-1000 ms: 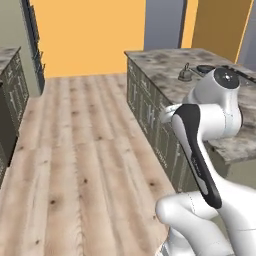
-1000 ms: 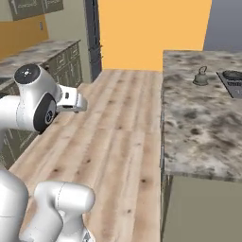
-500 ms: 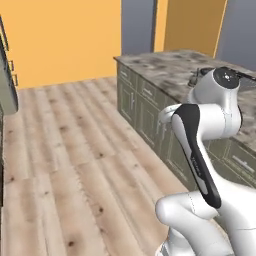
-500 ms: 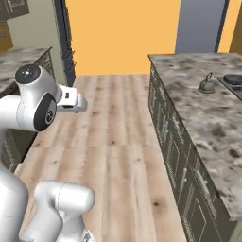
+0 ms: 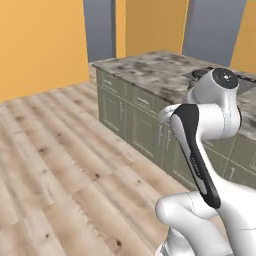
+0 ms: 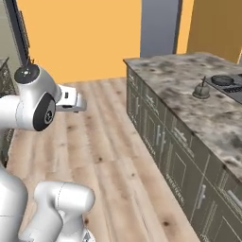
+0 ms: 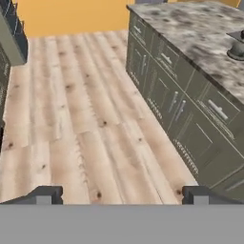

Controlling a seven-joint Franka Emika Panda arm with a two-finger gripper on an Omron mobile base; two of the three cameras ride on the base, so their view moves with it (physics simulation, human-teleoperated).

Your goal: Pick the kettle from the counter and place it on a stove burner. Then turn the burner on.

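Kitchen with orange walls, pale plank floor [image 7: 86, 119] and a long counter [image 6: 189, 99] of mottled stone over olive cabinet fronts. The kettle [image 6: 202, 90] stands upright on the counter, near its far end, just beside the dark cooktop [image 6: 231, 87] set into the same top. A dark burner [image 6: 222, 80] sits on the cooktop beyond the kettle. The gripper [image 7: 121, 194] hangs over open floor, well apart from the counter; its fingers stand wide apart with nothing between them. Judgement: no part of the task is complete. Kettle not yet grasped and not on a burner; burner knobs too small to read. Remaining: close in on the counter, lift the kettle, set it on a ring, turn the knob.
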